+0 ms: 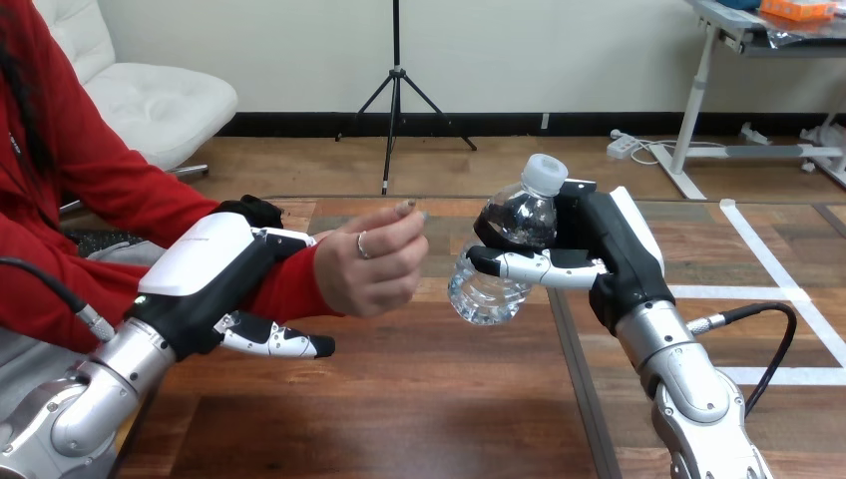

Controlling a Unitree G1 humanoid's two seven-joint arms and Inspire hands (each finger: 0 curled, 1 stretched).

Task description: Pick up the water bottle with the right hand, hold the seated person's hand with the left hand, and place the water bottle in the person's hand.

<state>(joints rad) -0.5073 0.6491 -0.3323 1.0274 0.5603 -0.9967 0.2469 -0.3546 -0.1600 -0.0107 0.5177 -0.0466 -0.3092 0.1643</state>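
The scene is viewed from the robot's head, with the camera aimed forward and down across the wooden table [429, 399]. The left arm [100, 379] is taken in from the bottom-left corner, the right arm [688, 389] from the bottom edge at the right. The left hand [214, 264], the right hand [609, 249], the water bottle [499, 284] and the person's hand [374, 264] are seen from close by, at mid-frame.
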